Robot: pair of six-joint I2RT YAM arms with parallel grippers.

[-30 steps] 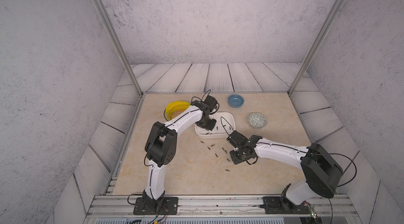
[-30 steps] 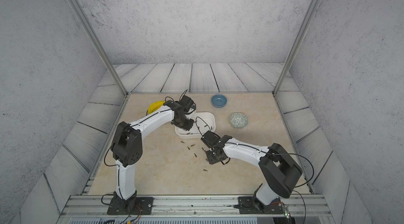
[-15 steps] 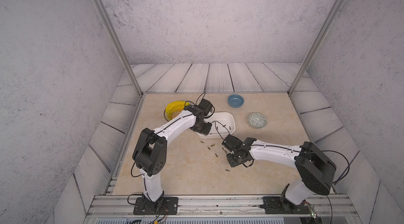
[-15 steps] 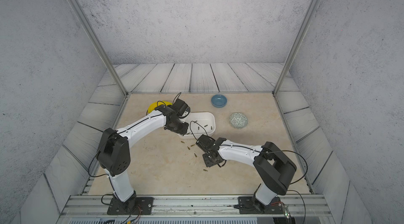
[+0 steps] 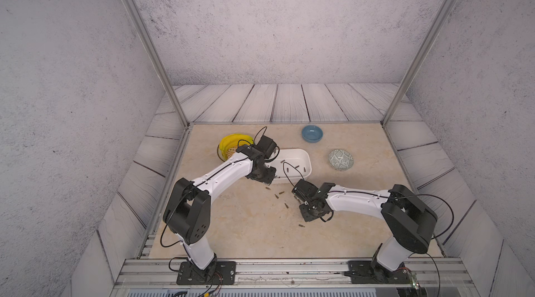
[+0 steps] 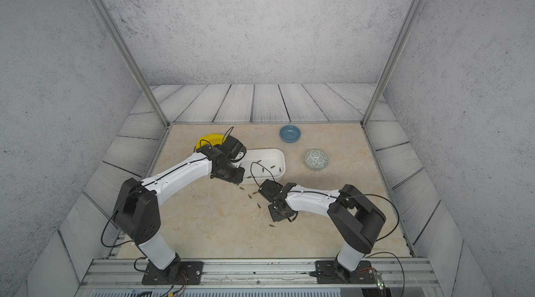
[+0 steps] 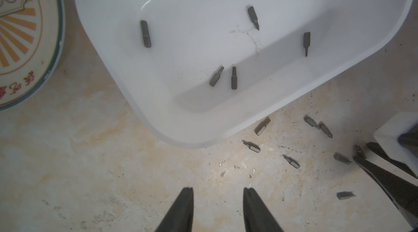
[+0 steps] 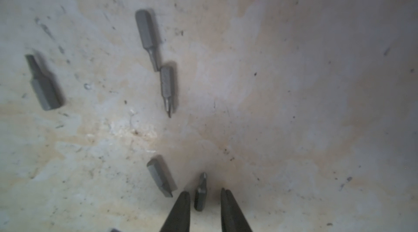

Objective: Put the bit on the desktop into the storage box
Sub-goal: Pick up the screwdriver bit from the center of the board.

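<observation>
Marbled desktop (image 8: 294,83), bit (image 8: 200,197) lying between parted jaws of right tool (image 8: 204,191), left tool (image 7: 218,188) apart, empty

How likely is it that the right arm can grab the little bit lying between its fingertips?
Probably yes: the right gripper straddles the bit on the desktop, jaws open either side, nothing else between them.

I found the storage box (image 5: 295,154) near the middle of the desktop (image 5: 246,231), bits (image 7: 234,78) inside it and loose bits (image 5: 281,193) just in front. A dish (image 5: 230,142) stood left of it, one bowl (image 5: 312,133) behind its right end, another bowl (image 5: 340,160) to its right.
</observation>
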